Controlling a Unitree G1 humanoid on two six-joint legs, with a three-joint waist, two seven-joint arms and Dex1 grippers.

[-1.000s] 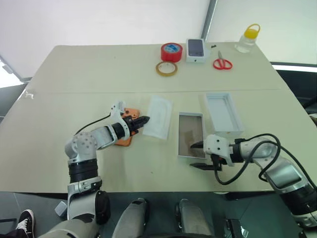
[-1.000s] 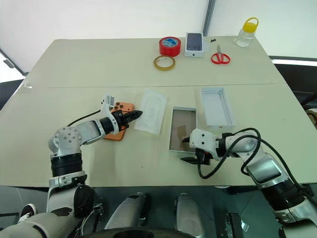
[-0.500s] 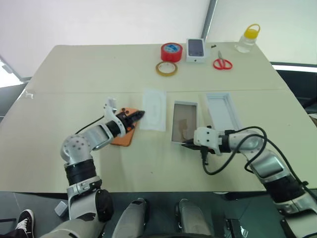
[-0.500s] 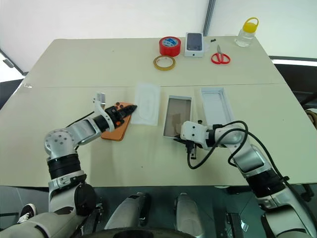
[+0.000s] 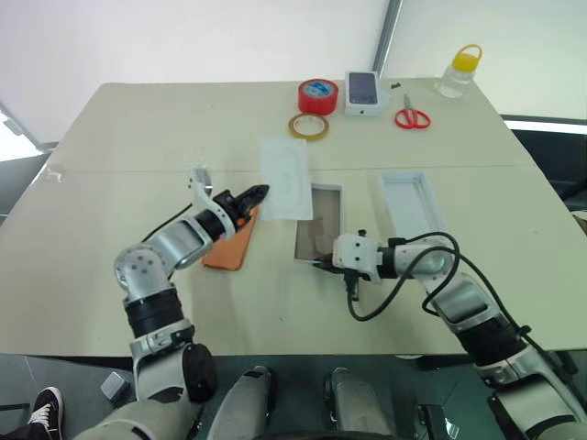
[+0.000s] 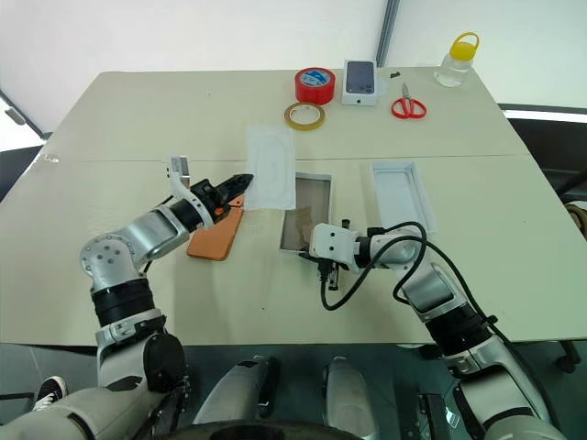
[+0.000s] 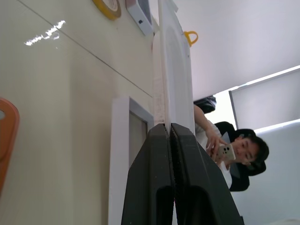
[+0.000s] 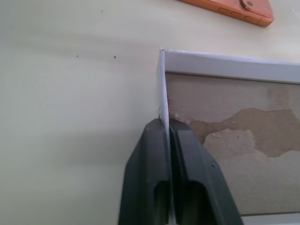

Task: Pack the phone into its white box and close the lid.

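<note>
Left fingers (image 7: 169, 136) pinched on the flat white insert (image 5: 286, 179); right fingers (image 8: 167, 129) clamped on the white box (image 8: 225, 65) wall.

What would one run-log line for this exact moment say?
left claw: shut on white insert, lifted | right claw: shut on white box wall | phone: on table, unpacked | lid: off, beside box
</note>
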